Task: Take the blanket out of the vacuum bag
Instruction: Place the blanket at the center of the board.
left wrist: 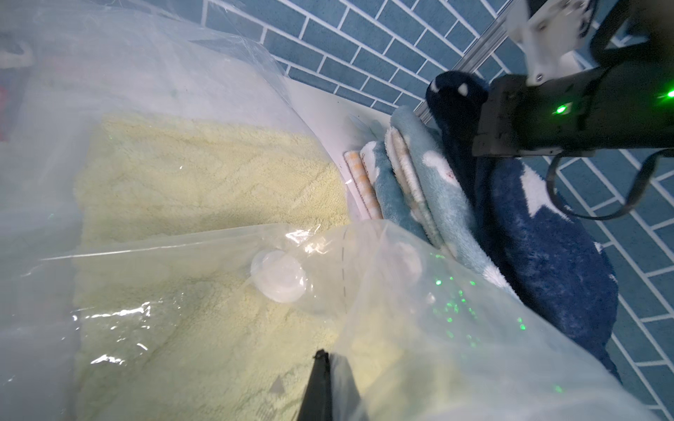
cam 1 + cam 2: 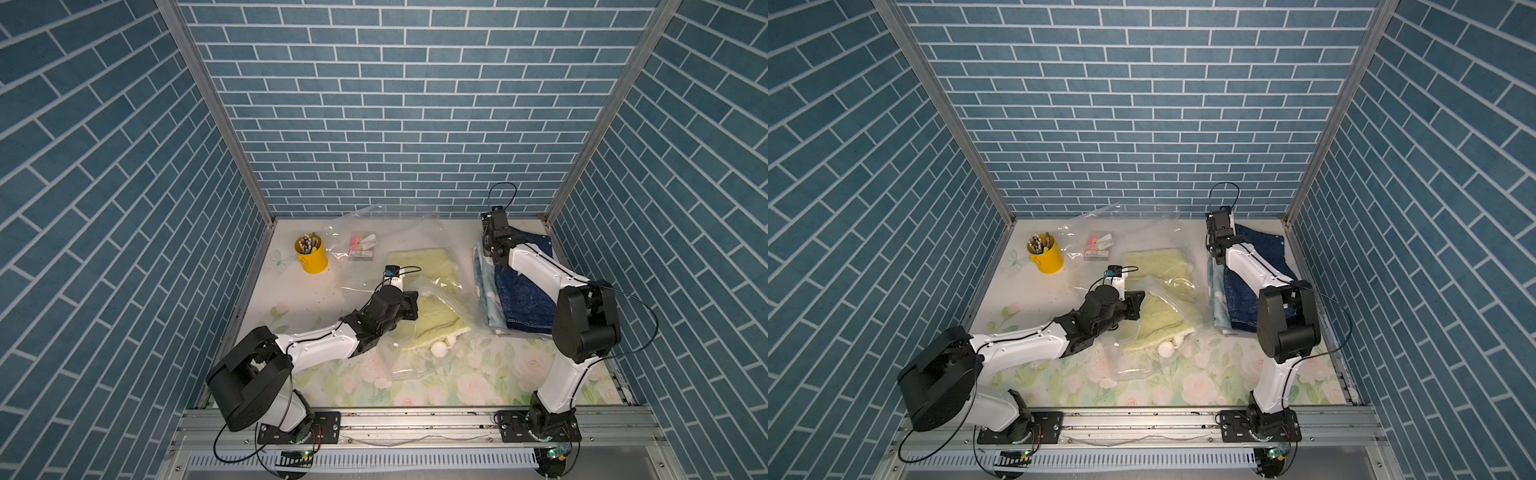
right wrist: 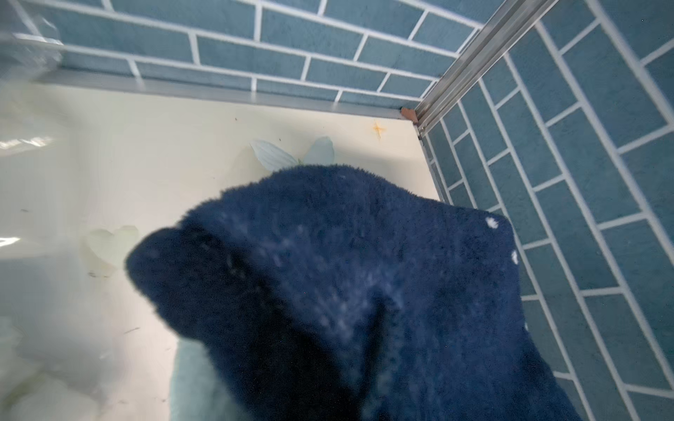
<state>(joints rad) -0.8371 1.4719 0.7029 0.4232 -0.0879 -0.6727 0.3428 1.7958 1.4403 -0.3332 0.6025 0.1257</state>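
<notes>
Sprawling over the middle of the bench (image 2: pixel 291 299), the vacuum bag (image 2: pixel 419 232) lies with its long axis running from the back wall toward the front edge. The pale yellow blanket (image 2: pixel 419 266) lies flat inside it along the same line. To its right sits a stack of folded blankets (image 2: pixel 490 299) with the dark blue blanket (image 2: pixel 523 299) on top. The right hand (image 2: pixel 496 228) is closed on that blanket's raised far corner. The left hand (image 2: pixel 413 306) pinches a fold of bag plastic. The round valve (image 1: pixel 279 277) faces up.
</notes>
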